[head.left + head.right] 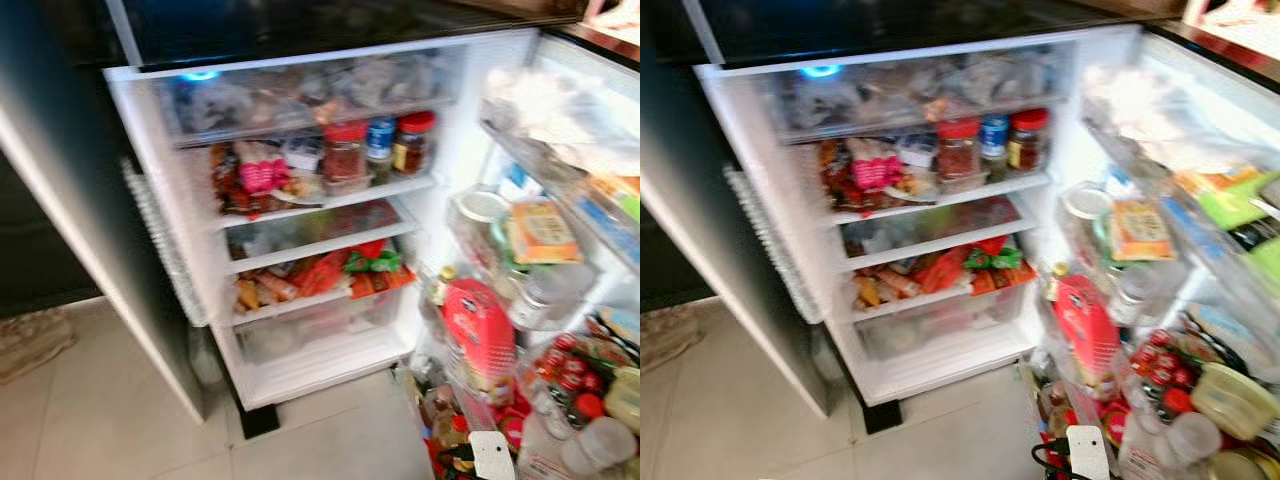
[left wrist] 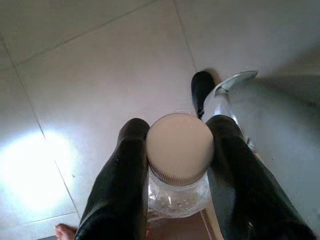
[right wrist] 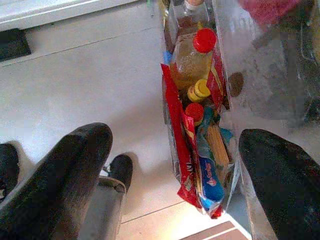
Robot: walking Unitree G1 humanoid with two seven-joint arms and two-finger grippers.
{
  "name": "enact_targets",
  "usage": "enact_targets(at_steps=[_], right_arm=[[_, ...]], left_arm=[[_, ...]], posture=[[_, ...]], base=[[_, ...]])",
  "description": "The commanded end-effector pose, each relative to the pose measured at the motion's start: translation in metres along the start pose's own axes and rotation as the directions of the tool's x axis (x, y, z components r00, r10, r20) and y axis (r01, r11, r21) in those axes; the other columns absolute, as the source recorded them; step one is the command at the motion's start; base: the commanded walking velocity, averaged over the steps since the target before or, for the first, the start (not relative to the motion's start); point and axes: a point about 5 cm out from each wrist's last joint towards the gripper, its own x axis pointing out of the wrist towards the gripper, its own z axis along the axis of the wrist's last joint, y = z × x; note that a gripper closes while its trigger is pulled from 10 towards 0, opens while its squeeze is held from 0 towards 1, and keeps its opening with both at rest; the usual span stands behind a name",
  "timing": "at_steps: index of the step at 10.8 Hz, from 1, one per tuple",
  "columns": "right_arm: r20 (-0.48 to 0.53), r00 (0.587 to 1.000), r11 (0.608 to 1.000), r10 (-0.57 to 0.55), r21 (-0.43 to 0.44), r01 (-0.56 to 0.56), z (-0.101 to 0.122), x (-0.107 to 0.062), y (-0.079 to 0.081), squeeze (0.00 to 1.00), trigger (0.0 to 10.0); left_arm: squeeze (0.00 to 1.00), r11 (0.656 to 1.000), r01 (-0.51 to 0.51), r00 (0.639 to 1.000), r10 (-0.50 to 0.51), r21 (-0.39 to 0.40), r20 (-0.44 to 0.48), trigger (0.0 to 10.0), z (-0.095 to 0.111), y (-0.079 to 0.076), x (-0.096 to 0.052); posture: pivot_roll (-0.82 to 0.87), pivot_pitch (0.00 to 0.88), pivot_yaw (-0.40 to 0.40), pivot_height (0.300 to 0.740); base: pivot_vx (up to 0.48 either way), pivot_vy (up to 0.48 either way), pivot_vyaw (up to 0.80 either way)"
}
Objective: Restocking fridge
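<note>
Beige-lidded clear jar [image 2: 179, 165] clamped in left pincer [image 2: 175, 170]; right pincer [image 3: 175, 170] spread wide, empty, above floor.

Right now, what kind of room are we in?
Probably a home kitchen: an open fridge with packed shelves, jars, full door racks, and a tiled floor. The left gripper holds a jar.
</note>
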Motion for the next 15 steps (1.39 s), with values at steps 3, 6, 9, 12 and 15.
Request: enact_targets(at_steps=[3, 6, 9, 12, 15], right_arm=[[-0.001, 1.000, 0.998, -0.031, -0.049, 0.031, 0.0016, 0.0003, -0.0013, 0.00, 10.0], [-0.012, 0.997, 0.994, -0.079, -0.082, 0.077, 0.0007, 0.0002, -0.0043, 0.00, 10.0], [-0.021, 0.994, 0.991, -0.105, -0.088, 0.103, -0.0002, 0.0001, -0.0051, 0.00, 10.0], [-0.020, 0.992, 0.986, -0.124, -0.112, 0.121, 0.0003, 0.0001, -0.0056, 0.00, 10.0], [-0.011, 0.988, 0.978, -0.156, -0.142, 0.153, 0.0015, 0.0000, -0.0070, 0.00, 10.0]], left_arm=[[0.00, 1.000, -0.002, 1.000, 0.002, -0.009, -0.009, 10.0, -0.0020, 0.0014, -0.0003], [0.00, 1.000, -0.001, 1.000, 0.001, -0.006, -0.009, 10.0, -0.0022, 0.0012, -0.0003], [0.00, 1.000, 0.001, 1.000, -0.001, -0.005, -0.011, 10.0, -0.0023, 0.0013, -0.0003], [0.00, 1.000, 0.003, 1.000, -0.003, -0.003, -0.011, 10.0, -0.0022, 0.0017, -0.0004], [0.00, 1.000, 0.002, 1.000, -0.002, -0.003, -0.010, 10.0, -0.0019, 0.0019, -0.0003]], posture=[[0.02, 0.000, -0.011, 0.740], [0.02, 0.000, -0.012, 0.740], [0.02, 0.000, -0.011, 0.740], [0.03, 0.000, -0.009, 0.740], [0.03, 0.000, -0.011, 0.740]], base=[[0.000, 0.000, 0.00], [0.000, 0.000, 0.00], [0.000, 0.000, 0.00], [0.000, 0.000, 0.00], [0.000, 0.000, 0.00]])
